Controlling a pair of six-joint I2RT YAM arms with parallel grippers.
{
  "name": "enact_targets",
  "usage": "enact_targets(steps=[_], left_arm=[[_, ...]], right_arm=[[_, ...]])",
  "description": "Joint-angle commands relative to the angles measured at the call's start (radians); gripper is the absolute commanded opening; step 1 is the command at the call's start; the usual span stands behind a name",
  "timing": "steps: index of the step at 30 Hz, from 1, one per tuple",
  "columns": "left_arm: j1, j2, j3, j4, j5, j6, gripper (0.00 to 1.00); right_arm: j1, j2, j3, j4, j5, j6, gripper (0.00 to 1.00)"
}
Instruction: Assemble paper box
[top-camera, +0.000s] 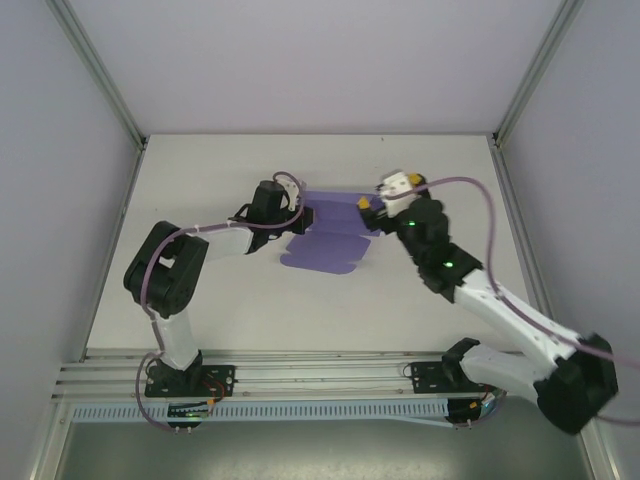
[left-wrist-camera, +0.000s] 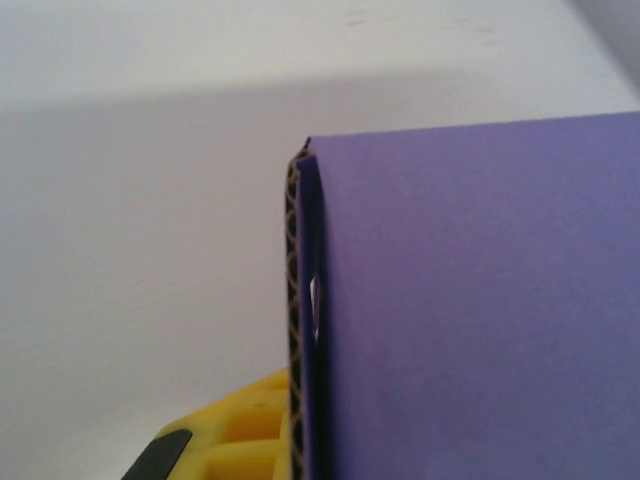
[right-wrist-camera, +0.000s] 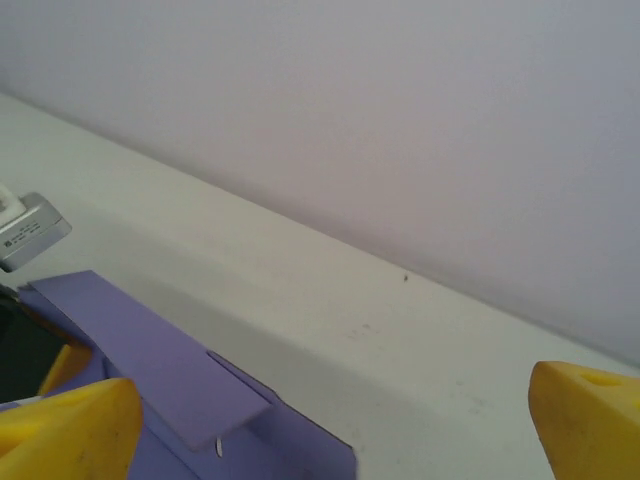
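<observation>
Lavender-purple paperboard box (top-camera: 325, 250) — a partly folded die-cut sheet — lies on the white counter (top-camera: 200, 300), nearer its far edge and about midway between its side edges. The left gripper (top-camera: 292, 215) is at the sheet's left end, jaws pinched shut on its corrugated edge. The right gripper (top-camera: 368, 207) is at the right end — yellow jaws spread wide, gripping nothing.
</observation>
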Motion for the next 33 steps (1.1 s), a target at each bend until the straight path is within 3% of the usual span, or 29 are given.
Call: enact_targets(steps=[1, 7, 10, 13, 17, 19, 22, 33], left_arm=[[0.003, -0.061, -0.038, 0.090, 0.209, -0.037, 0.00], [0.004, -0.075, -0.041, 0.084, 0.307, -0.027, 0.00], [0.003, -0.076, -0.044, 0.099, 0.353, -0.017, 0.00], [0.003, -0.069, -0.050, 0.132, 0.419, -0.006, 0.00], [0.004, -0.066, -0.064, 0.175, 0.391, -0.007, 0.00], [0.004, -0.063, -0.062, 0.186, 0.372, -0.014, 0.00], [0.004, -0.060, -0.057, 0.228, 0.382, -0.025, 0.05], [0.005, -0.039, -0.073, 0.384, 0.456, -0.039, 0.20]], right_arm=[[-0.083, -0.016, -0.012, -0.284, -0.296, 0.179, 0.99], [-0.095, 0.043, 0.025, -0.325, -0.430, 0.167, 0.88], [-0.095, 0.080, 0.031, -0.317, -0.426, 0.153, 0.70], [-0.094, 0.110, 0.037, -0.295, -0.437, 0.159, 0.43], [-0.095, 0.112, 0.033, -0.268, -0.488, 0.179, 0.14], [-0.096, 0.110, 0.032, -0.271, -0.516, 0.180, 0.06], [-0.095, 0.110, 0.030, -0.289, -0.536, 0.176, 0.00], [-0.109, 0.096, 0.019, -0.298, -0.606, 0.167, 0.00]])
